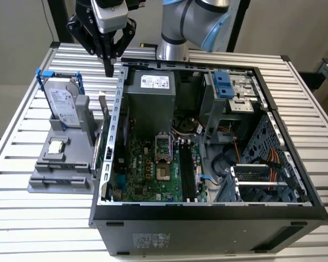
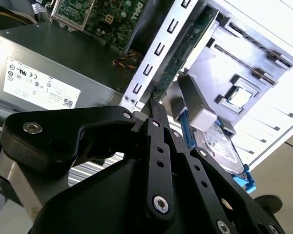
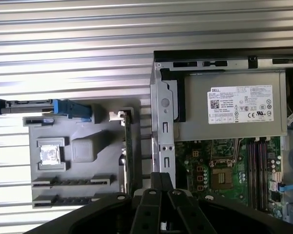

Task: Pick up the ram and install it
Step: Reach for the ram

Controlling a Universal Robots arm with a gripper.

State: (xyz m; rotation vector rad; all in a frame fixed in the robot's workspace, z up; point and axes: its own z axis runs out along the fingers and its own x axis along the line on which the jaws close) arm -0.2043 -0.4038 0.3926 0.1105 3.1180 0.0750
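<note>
The ram is a thin dark stick standing on its long edge in one of the two long slots at the front of the grey holder. It also shows as a narrow strip in both wrist views. My gripper hangs high up, well away from the ram, pointing down. Its black fingers are shut together with nothing between them. The motherboard's long black slots lie inside the case.
A silver hard drive with blue rails stands at the holder's back. A square processor chip lies in the holder. The grey power supply and the drive cage stand in the case on the slatted metal table.
</note>
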